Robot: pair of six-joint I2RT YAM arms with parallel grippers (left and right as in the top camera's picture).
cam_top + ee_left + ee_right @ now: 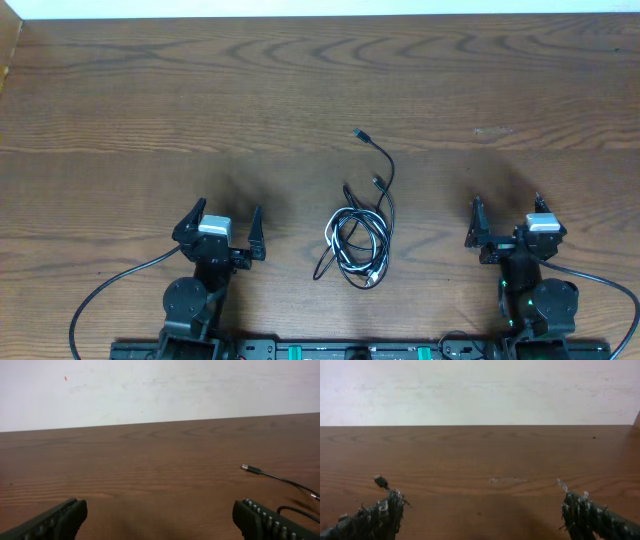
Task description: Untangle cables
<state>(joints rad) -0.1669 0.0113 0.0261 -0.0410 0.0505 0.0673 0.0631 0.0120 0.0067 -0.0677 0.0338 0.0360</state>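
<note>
The cables (358, 240) lie tangled in the middle of the wooden table (150, 100), a black cord and a white cord coiled together in loops. A black tail runs up from the coil to a small plug (359, 133). My left gripper (222, 222) stands open to the left of the coil, apart from it, nothing between its fingers. My right gripper (507, 216) stands open to the right, also apart and empty. The left wrist view catches the black plug end (248, 468) and its cord at the right edge. The right wrist view shows a plug tip (380, 480) above its left finger.
A pale wall (160, 390) rises behind the table's far edge. Thick black arm cables (110, 290) curve off both wrists toward the near edge. A faint pale scuff (506, 480) marks the wood ahead of my right gripper.
</note>
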